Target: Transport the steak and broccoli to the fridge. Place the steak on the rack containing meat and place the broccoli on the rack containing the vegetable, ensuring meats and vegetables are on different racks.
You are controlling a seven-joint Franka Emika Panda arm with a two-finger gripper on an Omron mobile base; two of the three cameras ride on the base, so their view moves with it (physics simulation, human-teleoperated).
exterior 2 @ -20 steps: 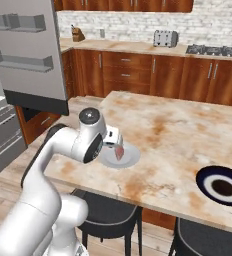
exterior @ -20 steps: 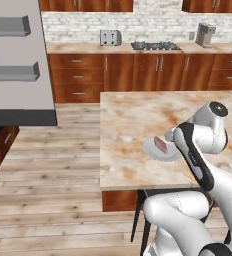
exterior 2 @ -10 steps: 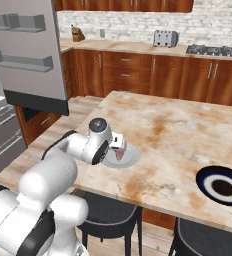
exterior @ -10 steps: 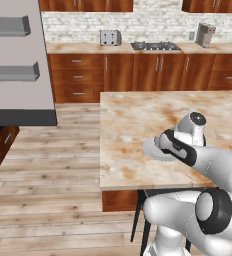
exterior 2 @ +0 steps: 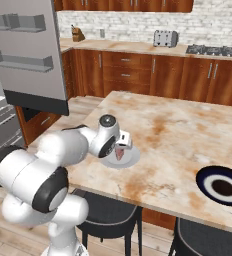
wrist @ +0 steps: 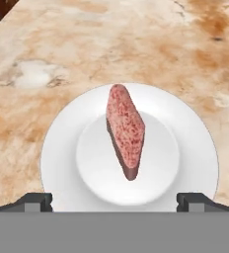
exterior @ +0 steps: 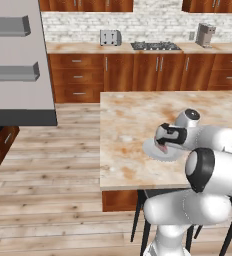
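Lowered since the earlier frames, the hand (wrist: 114, 200) now hangs just above the white plate (wrist: 195, 148) instead of standing higher over the surface (exterior: 128, 125), and the arm is folded down toward it. Its two dark fingertips (wrist: 35, 201) are spread as wide as they go, one on each side of the plate's near rim, gripping nothing and touching nothing that can be seen.

The steak (wrist: 125, 130) lies in the middle of the plate, a pinkish-red slab set at a slant, apart from both fingertips. In the right base view the hand (exterior 2: 121, 145) sits over the plate (exterior 2: 130, 161) near the left edge of the surface, and a dark blue plate (exterior 2: 223, 186) lies well apart at the near right. Marbled surface around the white plate is bare.

To the left, across open wooden floor, the fridge (exterior: 18, 75) door stands open, grey bins showing. A toaster (exterior: 109, 37) and a cooktop (exterior: 155, 46) sit on the far counter.
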